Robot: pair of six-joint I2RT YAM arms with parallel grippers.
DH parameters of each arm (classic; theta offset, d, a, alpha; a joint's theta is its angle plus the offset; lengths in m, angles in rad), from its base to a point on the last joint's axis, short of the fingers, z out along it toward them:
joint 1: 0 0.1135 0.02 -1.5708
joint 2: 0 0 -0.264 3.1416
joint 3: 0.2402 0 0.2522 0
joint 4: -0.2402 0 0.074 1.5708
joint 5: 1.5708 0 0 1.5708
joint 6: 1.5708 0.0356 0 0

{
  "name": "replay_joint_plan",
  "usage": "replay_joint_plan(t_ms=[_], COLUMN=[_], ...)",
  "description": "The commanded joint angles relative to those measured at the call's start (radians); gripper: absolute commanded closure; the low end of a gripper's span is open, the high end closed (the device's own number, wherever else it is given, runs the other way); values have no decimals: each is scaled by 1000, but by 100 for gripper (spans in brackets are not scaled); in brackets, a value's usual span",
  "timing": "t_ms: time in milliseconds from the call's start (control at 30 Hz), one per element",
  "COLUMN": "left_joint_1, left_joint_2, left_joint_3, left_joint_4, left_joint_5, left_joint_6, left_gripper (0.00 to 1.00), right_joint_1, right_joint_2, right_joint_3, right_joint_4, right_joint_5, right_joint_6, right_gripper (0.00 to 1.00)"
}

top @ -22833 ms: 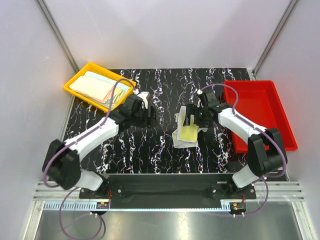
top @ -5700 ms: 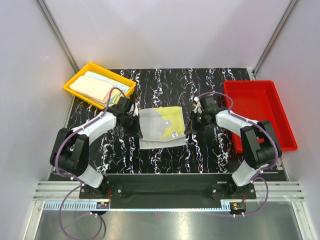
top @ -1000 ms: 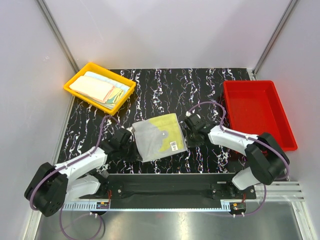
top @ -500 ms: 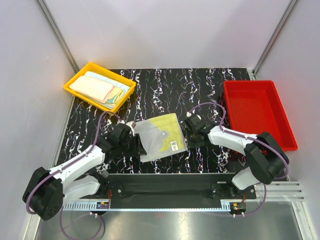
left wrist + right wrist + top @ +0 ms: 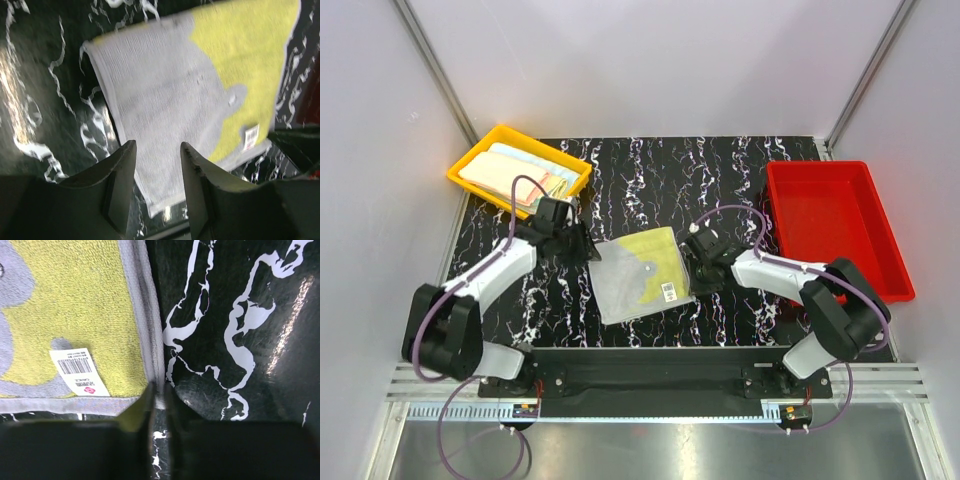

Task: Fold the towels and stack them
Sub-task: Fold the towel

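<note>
Towel, grey with yellow patches, lies spread flat and one layer deep on the black marbled desk, about midway between the two arms. Its white barcode label faces up near its near right corner. Left tool is off the cloth's left edge. Its fingers stand well apart with nothing between them, and the towel shows beyond them in the wrist view. Right tool sits low at the towel's near right corner. Its fingers are parted only by a narrow slit, and the grey hem shows inside that slit, lying flat. Whether the pads touch the hem cannot be told. More towels, pale and folded, are piled in the yellow tray at the far left corner of the desk. Red tray is at the right side, well apart from the spread towel.
</note>
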Motion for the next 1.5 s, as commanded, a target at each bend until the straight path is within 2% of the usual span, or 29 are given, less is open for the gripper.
replay_joint_plan(t_ms=[0,67,333,367,467,567,667,733,867,933,1033,1233,1467], left_joint_1=[21,23,24,24,24,26,26,26,26,24,24,24,24], left_joint_2=[105,177,342,357,365,350,325,302,291,296,332,426,468], left_joint_3=[85,103,221,230,241,238,249,255,243,217,191,186,204], left_joint_4=[35,50,17,12,21,40,23,18,50,119,165,158,169], left_joint_5=[12,15,-17,-19,15,87,99,87,113,172,199,155,168], left_joint_6=[59,64,140,145,160,166,163,162,148,117,97,103,103], left_gripper=[55,55,55,55,55,56,57,57,58,60,60,61,61], right_joint_1=[3,1,3,3,3,1,1,4,4,3,3,3,3], right_joint_2=[-7,-34,-123,-130,-150,-168,-185,-191,-188,-164,-124,-91,-91], right_joint_3=[-35,-54,-107,-108,-89,-16,53,77,53,13,-34,-81,-119], right_joint_4=[28,23,-31,-44,-84,-159,-201,-189,-109,-78,-60,-141,-147], right_joint_5=[42,56,109,125,146,142,111,30,-68,-84,-41,134,185], right_joint_6=[13,13,65,78,98,92,73,58,78,93,123,186,216], right_gripper=[92,100,100,89,75,72,72,77,79,79,79,80,80])
